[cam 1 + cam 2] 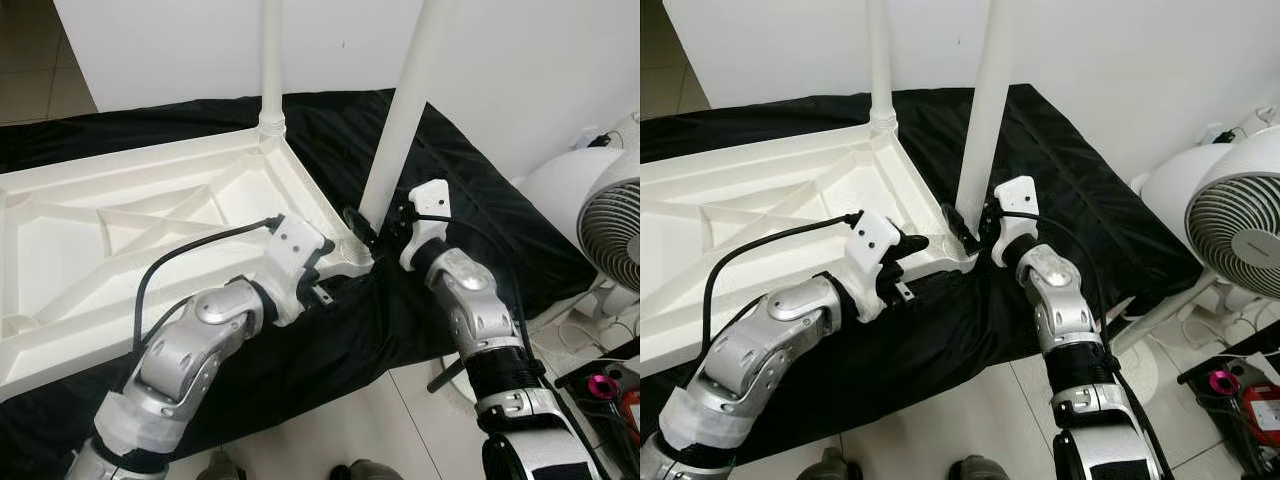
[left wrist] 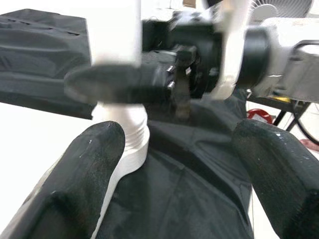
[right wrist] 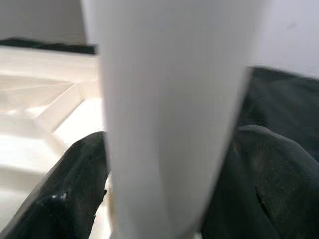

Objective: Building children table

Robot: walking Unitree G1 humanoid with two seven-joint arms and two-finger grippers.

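Note:
A white table top [image 1: 120, 230] lies upside down on a black cloth [image 1: 470, 200]. One white leg [image 1: 272, 60] stands upright in the far corner. A second leg [image 1: 410, 100] rises from the near corner, tilted slightly. My right gripper [image 1: 362, 225] is open around this leg just above its base, and the leg [image 3: 169, 109] sits between both fingers [image 3: 70, 199]. My left gripper [image 1: 325, 262] is open at the table top's near edge beside that corner. Its fingers [image 2: 84, 174] are spread wide, close to the leg's threaded base [image 2: 127, 134].
A white fan [image 1: 610, 220] stands to the right of the cloth, with cables and a pink item [image 1: 603, 385] on the floor below it. A white wall runs behind. Tiled floor lies in front of the cloth.

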